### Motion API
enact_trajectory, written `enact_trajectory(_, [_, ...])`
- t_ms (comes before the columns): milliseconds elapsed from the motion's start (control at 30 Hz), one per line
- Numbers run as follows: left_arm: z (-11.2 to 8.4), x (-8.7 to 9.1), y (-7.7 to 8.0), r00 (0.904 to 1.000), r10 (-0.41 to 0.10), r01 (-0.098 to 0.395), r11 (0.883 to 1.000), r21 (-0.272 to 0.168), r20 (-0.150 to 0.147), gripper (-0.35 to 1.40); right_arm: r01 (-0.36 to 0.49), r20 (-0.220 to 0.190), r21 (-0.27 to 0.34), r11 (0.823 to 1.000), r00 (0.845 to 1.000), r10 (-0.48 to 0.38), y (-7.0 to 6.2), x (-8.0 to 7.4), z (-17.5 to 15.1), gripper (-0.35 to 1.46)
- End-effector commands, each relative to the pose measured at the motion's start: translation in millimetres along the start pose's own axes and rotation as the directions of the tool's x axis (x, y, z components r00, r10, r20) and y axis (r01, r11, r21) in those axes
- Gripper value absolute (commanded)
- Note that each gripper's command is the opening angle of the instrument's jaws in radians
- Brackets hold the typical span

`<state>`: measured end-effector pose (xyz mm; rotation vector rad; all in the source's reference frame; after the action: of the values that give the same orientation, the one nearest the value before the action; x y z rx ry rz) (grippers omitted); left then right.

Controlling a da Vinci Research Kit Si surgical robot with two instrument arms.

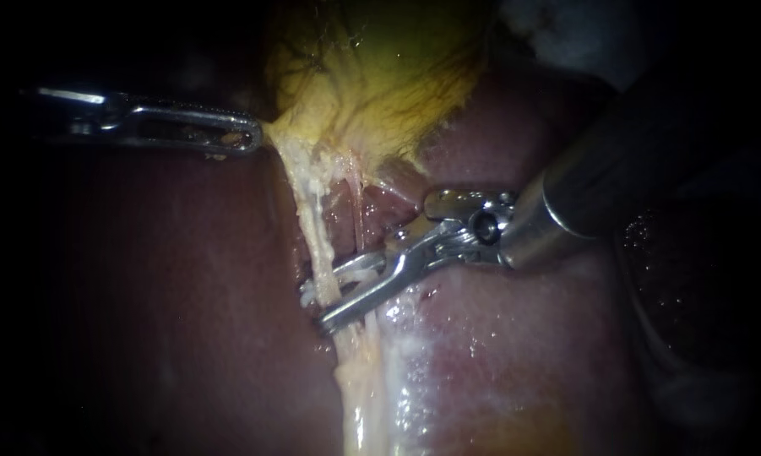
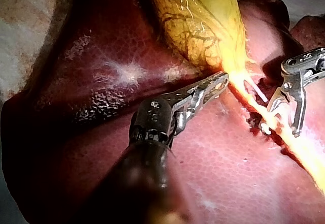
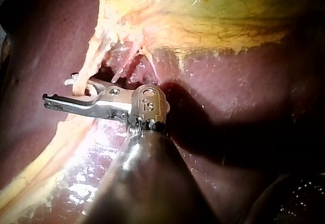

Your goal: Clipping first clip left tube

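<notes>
- My left instrument [image 1: 251, 135] has its jaws closed tight on the soft yellow gallbladder [image 1: 380, 76] and pulls it, so the pale stringy left tube [image 1: 312, 221] is stretched over the dark red liver [image 1: 160, 321].
- My right instrument [image 1: 329, 297] holds its 2 thin jaws apart with that tube in between, ready for a clip.
- The left wrist view shows how wide that gap is.

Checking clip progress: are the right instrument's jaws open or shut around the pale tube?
Open: the slender silver right instrument straddles the pale yellowish tube with a clear gap between its jaws.
</notes>
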<state>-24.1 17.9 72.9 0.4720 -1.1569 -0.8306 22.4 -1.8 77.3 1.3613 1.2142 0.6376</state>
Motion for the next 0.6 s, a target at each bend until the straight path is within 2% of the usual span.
enact_trajectory(33, [0.0, 0.0, 0.0, 1.0, 0.0, 0.0, 1.0, 0.0, 0.0, -0.35, 0.001, -0.005, -0.007, 1.0, 1.0, -0.001, -0.3, 0.0, 0.1, 0.54])
enact_trajectory(133, [0.0, 0.0, 0.0, 1.0, 0.0, 0.0, 1.0, 0.0, 0.0, -0.35, 0.001, 0.007, 0.003, 1.0, 1.0, -0.001, -0.7, -0.2, 0.4, 0.54])
enact_trajectory(433, [0.0, 0.0, 0.0, 1.0, 0.0, 0.0, 1.0, 0.0, 0.0, -0.35, -0.001, 0.078, 0.06, 0.998, 0.997, -0.004, -2.9, -1.7, 2.1, 0.53])
enact_trajectory(600, [0.0, 0.0, 0.0, 1.0, 0.0, 0.0, 1.0, 0.0, 0.0, -0.35, -0.002, 0.097, 0.077, 0.997, 0.995, -0.006, -3.6, -2.2, 2.8, 0.51])
